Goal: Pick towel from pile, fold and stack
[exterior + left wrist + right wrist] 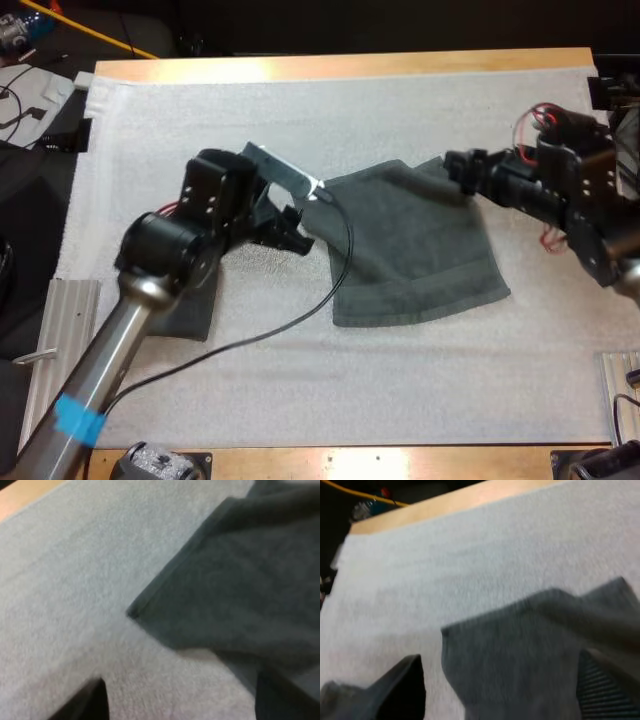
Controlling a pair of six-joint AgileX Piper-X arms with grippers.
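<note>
The dark grey-green towel (415, 245) is judged soft, light and limp; its far corners are best pinched. The left tool (290, 230) and right tool (458, 170) are held wide, empty.

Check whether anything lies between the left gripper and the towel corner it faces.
Nothing visible does. The left gripper has its fingers apart, and bare white mat lies between them and the towel corner. The right gripper is at another corner, off that path.
</note>
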